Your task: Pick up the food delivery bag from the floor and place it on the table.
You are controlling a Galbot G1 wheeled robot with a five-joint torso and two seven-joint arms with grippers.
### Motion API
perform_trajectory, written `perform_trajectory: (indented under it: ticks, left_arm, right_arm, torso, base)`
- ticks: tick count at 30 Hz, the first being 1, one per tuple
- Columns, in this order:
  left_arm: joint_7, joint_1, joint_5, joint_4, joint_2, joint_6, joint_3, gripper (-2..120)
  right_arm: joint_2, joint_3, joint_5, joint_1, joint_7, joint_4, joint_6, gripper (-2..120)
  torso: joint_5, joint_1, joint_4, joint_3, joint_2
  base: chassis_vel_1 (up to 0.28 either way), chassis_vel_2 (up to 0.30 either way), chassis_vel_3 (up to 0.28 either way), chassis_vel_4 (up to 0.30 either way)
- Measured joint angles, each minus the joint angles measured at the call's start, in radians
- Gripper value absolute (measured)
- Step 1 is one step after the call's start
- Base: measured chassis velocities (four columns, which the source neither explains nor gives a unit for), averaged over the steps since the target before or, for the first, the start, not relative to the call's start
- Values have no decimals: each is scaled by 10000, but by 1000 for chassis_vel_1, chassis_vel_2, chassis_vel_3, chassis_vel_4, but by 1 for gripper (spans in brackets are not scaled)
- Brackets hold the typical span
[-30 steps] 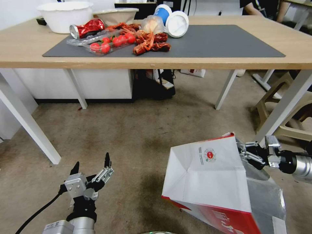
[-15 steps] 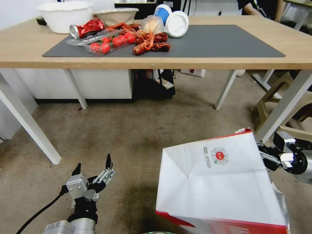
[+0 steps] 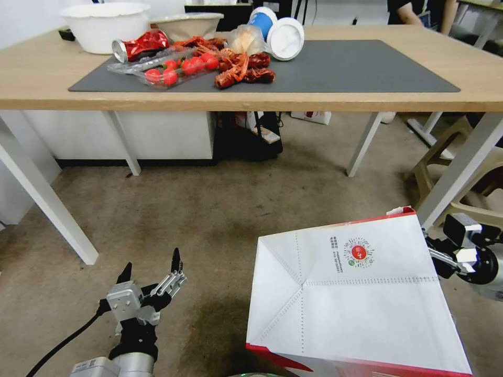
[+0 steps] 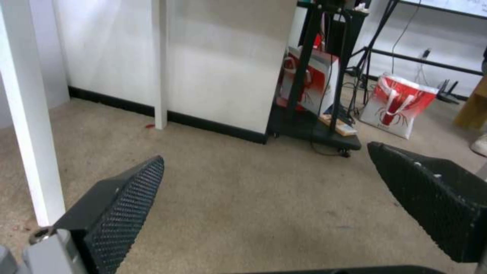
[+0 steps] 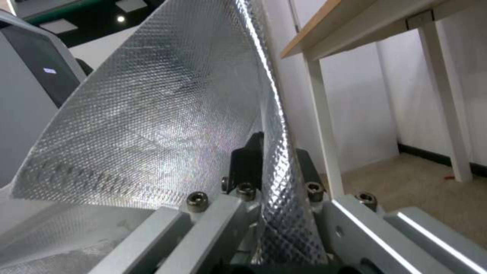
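At the near left the left gripper point(image 3: 149, 272) hangs low over the floor point(image 3: 220, 220) with its jaws spread wide and nothing between them, well clear of the work. Farther back, the table point(image 3: 31, 78) spans the scene; the left part of its dark mat point(image 3: 340, 68) is crowded with a white bowl point(image 3: 105, 23), a tray of tomatoes point(image 3: 173, 68), crayfish point(image 3: 241, 68) and a tipped cup point(image 3: 285, 37), while the mat's right part lies bare. At the near right the food delivery bag point(image 3: 351, 293) is tipped with its white side panel toward the head camera. The right gripper point(image 3: 437, 256) sits at its far right edge, jaws clenched on the foil-lined rim, as the right wrist view shows with the foil wall point(image 5: 152, 106) pinched between the fingers point(image 5: 251, 160). To carry this lift well, the clamp should probably stay firm on that thin rim, the bag rise until it clears the table edge, and the bare right part of the mat be the landing spot, away from the white leg point(image 3: 461, 167) just beside the gripper.
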Motion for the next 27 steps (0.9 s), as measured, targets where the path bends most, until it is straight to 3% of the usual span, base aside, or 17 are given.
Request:
perform_trajectory:
  ticks: [20, 27]
  left_arm:
    - [159, -94, -63, 4, 0, -343, -60, 100]
    - [434, -58, 3, 62, 1, -421, -37, 100]
  right_arm:
    - [227, -40, -29, -79, 163, 289, 22, 0]
    - [231, 1, 3, -136, 260, 443, 57, 0]
  torso:
    - [0, 0, 0, 0, 0]
    - [0, 18, 0, 262, 295]
  base:
    - [0, 0, 0, 0]
    - [0, 0, 0, 0]
